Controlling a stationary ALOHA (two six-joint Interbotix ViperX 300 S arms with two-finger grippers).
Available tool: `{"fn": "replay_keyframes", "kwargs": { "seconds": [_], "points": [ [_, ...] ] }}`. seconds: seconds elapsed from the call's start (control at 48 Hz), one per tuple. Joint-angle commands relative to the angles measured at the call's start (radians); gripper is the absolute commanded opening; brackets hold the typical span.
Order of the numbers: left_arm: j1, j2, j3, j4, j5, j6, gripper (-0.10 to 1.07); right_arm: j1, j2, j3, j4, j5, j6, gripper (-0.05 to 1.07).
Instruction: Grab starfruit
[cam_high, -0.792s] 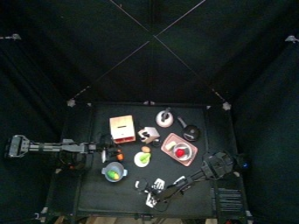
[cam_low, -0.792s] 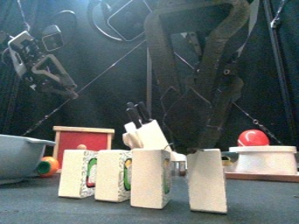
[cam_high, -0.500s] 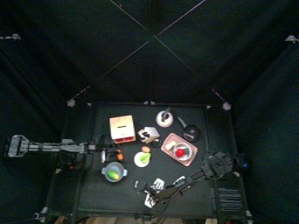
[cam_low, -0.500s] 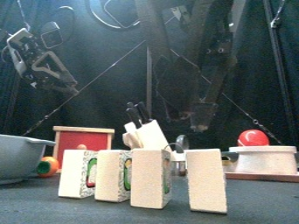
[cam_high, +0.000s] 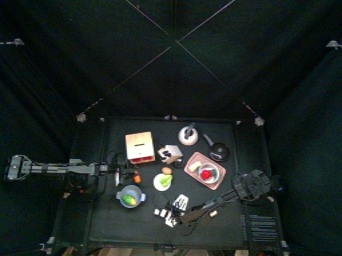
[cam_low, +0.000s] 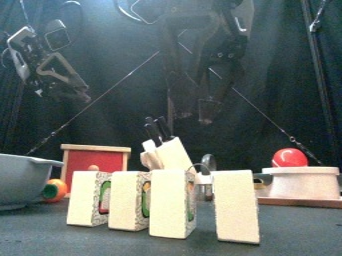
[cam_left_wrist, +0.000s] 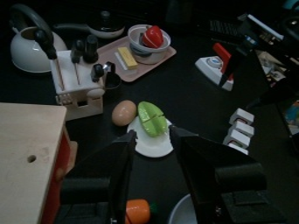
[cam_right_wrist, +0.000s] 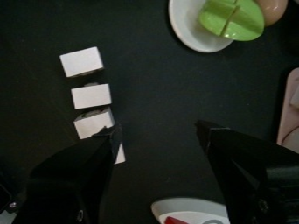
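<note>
The starfruit (cam_high: 163, 182) is a small yellow-green lump on a small white saucer (cam_left_wrist: 153, 147) near the table's middle front. In the left wrist view it (cam_left_wrist: 152, 115) lies beside a tan egg (cam_left_wrist: 124, 111), just beyond my open left gripper (cam_left_wrist: 152, 134). My left gripper (cam_high: 118, 178) hovers just left of it. In the right wrist view the starfruit (cam_right_wrist: 237, 17) is far off at the edge. My right gripper (cam_right_wrist: 158, 129) is open and empty above the white blocks (cam_right_wrist: 84, 92), high up in the front view (cam_low: 201, 100). The blocks hide the starfruit in the front view.
A row of white blocks (cam_high: 174, 210) stands at the front edge. A pink plate (cam_high: 203, 168) holds a bowl with a red fruit (cam_left_wrist: 149, 37). A red box (cam_high: 139, 145), knife block (cam_left_wrist: 79, 74), kettle (cam_high: 189, 134) and a bowl of green-and-orange contents (cam_high: 130, 196) surround the starfruit.
My right arm has risen from behind the white blocks in the front view and reached a little further left over them. The left arm has stayed put.
</note>
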Motion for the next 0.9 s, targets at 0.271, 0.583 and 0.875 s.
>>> {"fn": "replay_keyframes", "kwargs": {
  "seconds": [0.271, 0.583, 0.875],
  "points": [
    [-0.057, 0.011, -0.043, -0.025, 0.008, -0.002, 0.77, -0.034, -0.273, 0.261, -0.141, -0.138, 0.152, 0.98],
    [-0.117, 0.163, -0.149, -0.017, 0.017, 0.0, 0.77, -0.098, -0.469, 0.557, -0.357, -0.371, 0.423, 0.98],
    [-0.141, 0.344, -0.27, -0.046, 0.115, -0.005, 0.77, -0.1, -0.655, 0.744, -0.552, -0.394, 0.603, 0.98]
  ]
}}
